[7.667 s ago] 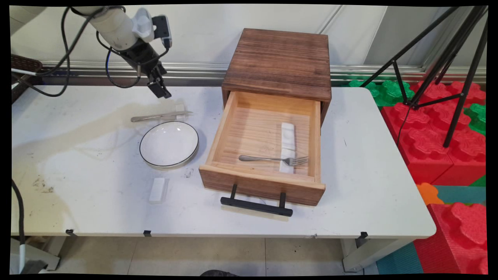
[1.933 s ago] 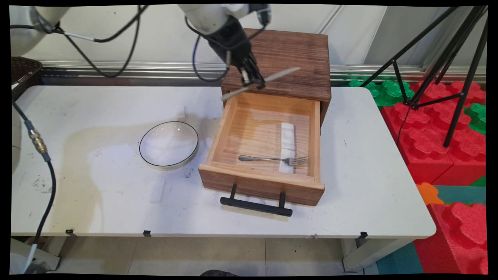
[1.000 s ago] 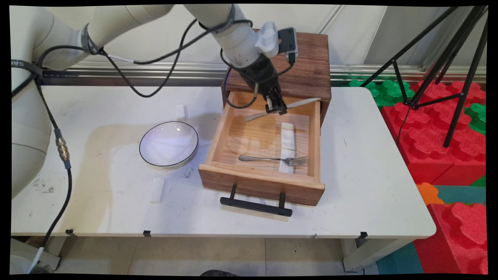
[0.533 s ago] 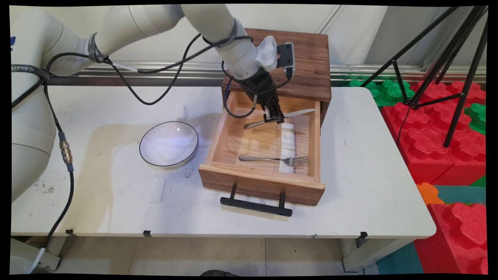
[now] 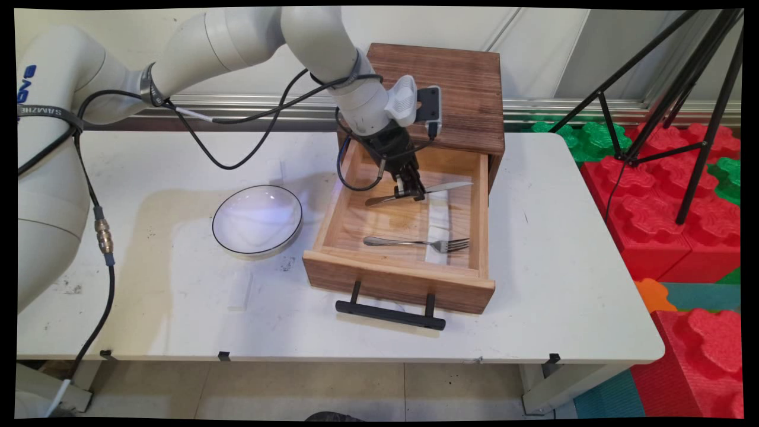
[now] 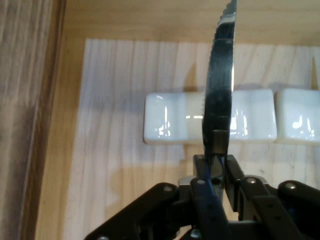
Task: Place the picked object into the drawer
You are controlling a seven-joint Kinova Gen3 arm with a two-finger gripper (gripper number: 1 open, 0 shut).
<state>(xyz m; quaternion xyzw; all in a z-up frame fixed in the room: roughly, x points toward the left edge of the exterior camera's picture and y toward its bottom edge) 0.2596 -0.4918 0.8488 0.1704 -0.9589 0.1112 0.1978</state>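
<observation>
- jaws (image 5: 410, 193) clamped on knife (image 5: 442, 188), inside open drawer (image 5: 332, 207)
- knife's long axis crosswise, blade toward drawer's right wall (serrated edge)
- one fork (image 5: 415, 242), two white rests (image 6: 210, 116), one plate (image 5: 257, 220) on surface (image 5: 563, 255)

white table (image 5: 563, 249), bowl (image 5: 257, 219), wooden drawer box (image 5: 427, 101)

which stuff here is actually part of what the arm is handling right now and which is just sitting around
In hand:
- black two-finger gripper, shut on the silver table knife
- open light wooden drawer beneath it
- white ceramic rest under the blade

Lying about:
- silver fork near the drawer's front
- white black-rimmed bowl
- white block on the white table
</observation>
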